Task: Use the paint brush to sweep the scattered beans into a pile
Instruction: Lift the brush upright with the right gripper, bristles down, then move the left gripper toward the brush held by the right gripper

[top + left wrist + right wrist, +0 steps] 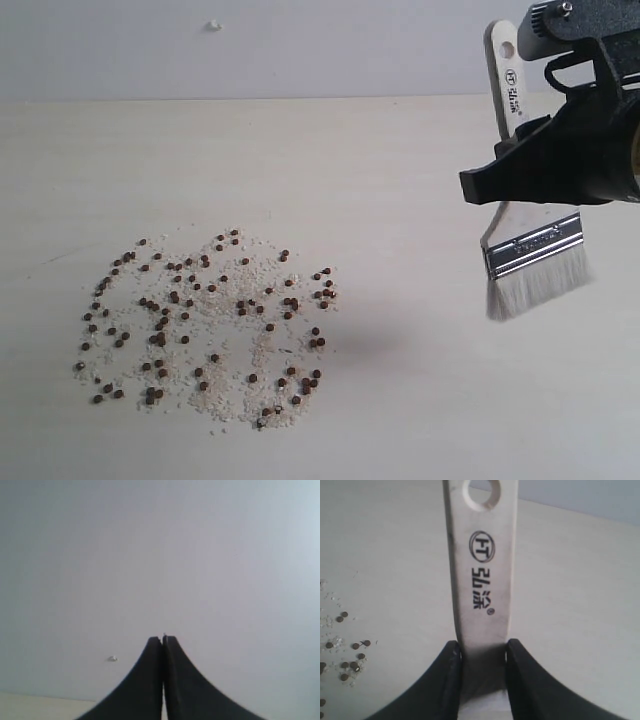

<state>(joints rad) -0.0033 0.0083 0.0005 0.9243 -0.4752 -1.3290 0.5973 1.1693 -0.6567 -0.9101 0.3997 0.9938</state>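
Small reddish-brown beans [205, 315] lie scattered over the pale table at the left of the exterior view, mixed with white grains; no compact pile shows. A few beans [347, 662] also appear in the right wrist view. My right gripper [520, 165] is shut on the paint brush [535, 255] by its wooden handle [481, 587], which sits between the two black fingers [445, 680]. The brush hangs above the table to the right of the beans, its silver ferrule [533, 246] and cream bristles [540, 285] pointing down. My left gripper [163, 639] is shut on nothing, facing a plain wall.
The pale wooden table [400, 400] runs back to a grey wall [300, 45] with a small white mark [213, 25]. Bare tabletop lies between the beans and the brush.
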